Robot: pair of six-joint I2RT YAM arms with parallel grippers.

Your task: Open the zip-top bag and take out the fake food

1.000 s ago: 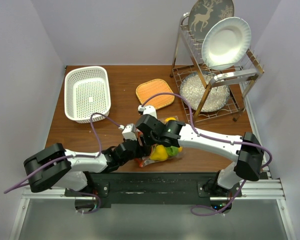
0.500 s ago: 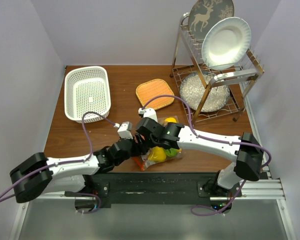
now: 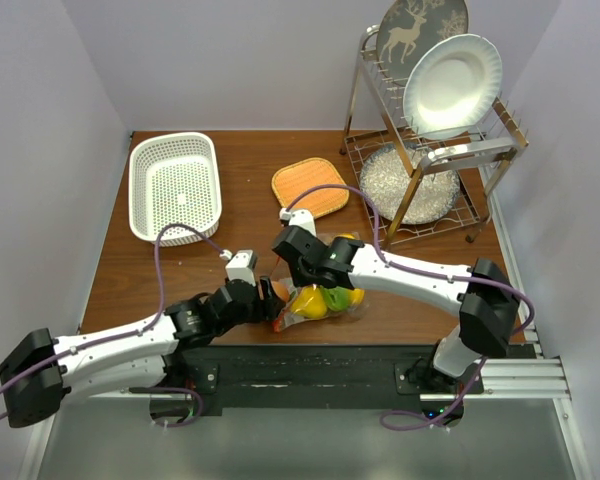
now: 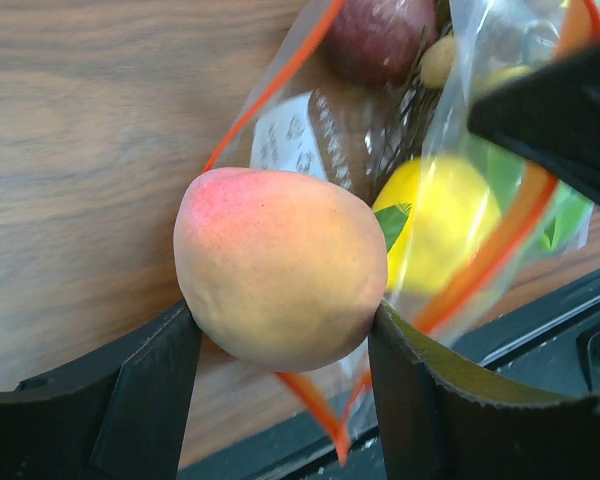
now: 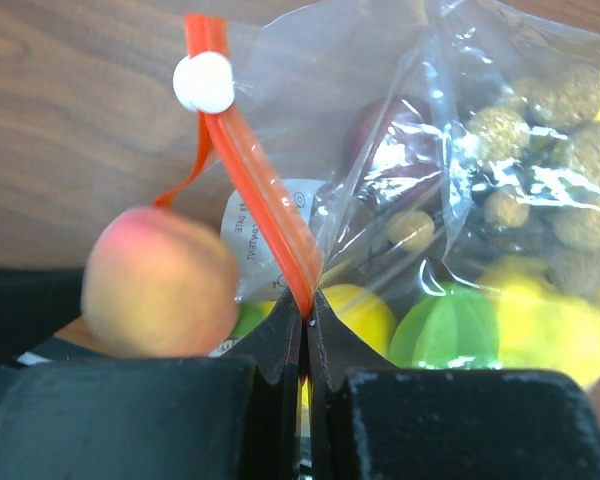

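1. Since a second ago the left arm has drawn back toward the lower left of the overhead view, and the peach has come out of the bag's mouth with it.
2. At the left, the left end effector is grasping that peach, one finger pressed on each side. The fruit sits just at the mouth; whether it is touching the plastic I cannot tell.
3. In the lower middle of the overhead view, the zip-top bag lies on the counter by its near edge, with its mouth open toward the left. The rest of the fake food is inside: yellow pieces, a green one, a brown cluster and a dark purple one.
4. To the right, the right end effector is clenched on the orange-red zipper strip, holding that lip up.
5. I judge the removal step is under way, with one piece out and most left. The next move calls for carrying the peach clear, setting it on bare counter and letting go. The right side should hold the mouth open for the following reach.
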